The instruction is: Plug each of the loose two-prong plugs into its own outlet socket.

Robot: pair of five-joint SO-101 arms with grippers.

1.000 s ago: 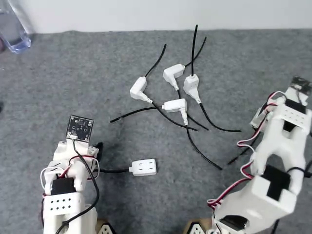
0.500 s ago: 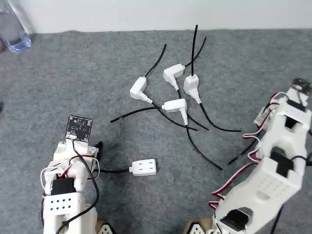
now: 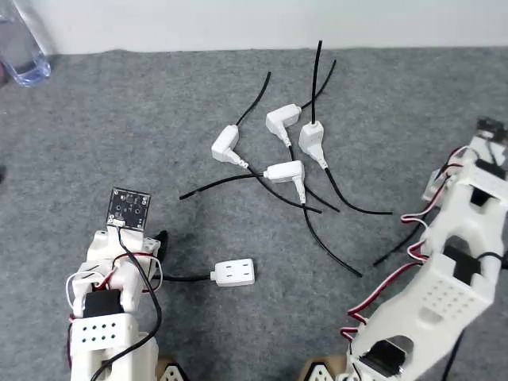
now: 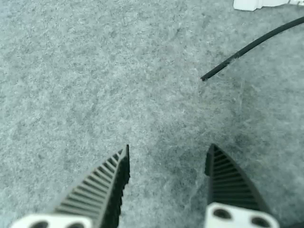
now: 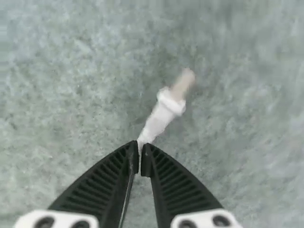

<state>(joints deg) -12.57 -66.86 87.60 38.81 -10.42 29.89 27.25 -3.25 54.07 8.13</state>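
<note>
Several white two-prong plugs with black cords lie loose mid-table: one (image 3: 225,145) at the left, one (image 3: 279,121) farthest back, one (image 3: 310,136) beside it and one (image 3: 286,171) nearest. The white outlet block (image 3: 235,272) lies nearer the front, its cord running to the left arm (image 3: 119,262). My left gripper (image 4: 168,156) hangs open over bare carpet, a black cord end (image 4: 205,77) beyond it. My right gripper (image 5: 140,151) is shut above carpet at the right arm (image 3: 468,206); a small blurred white piece with a beige tip (image 5: 167,105) shows just past its tips.
A clear plastic bottle (image 3: 20,48) stands at the back left corner. A white wall (image 3: 254,20) bounds the grey carpet at the back. Black cords (image 3: 333,246) trail from the plugs toward the right arm. Open carpet lies left of the plugs.
The right arm has swung a little to the right and toward the back. The left arm, the plugs and the outlet block have not moved.
</note>
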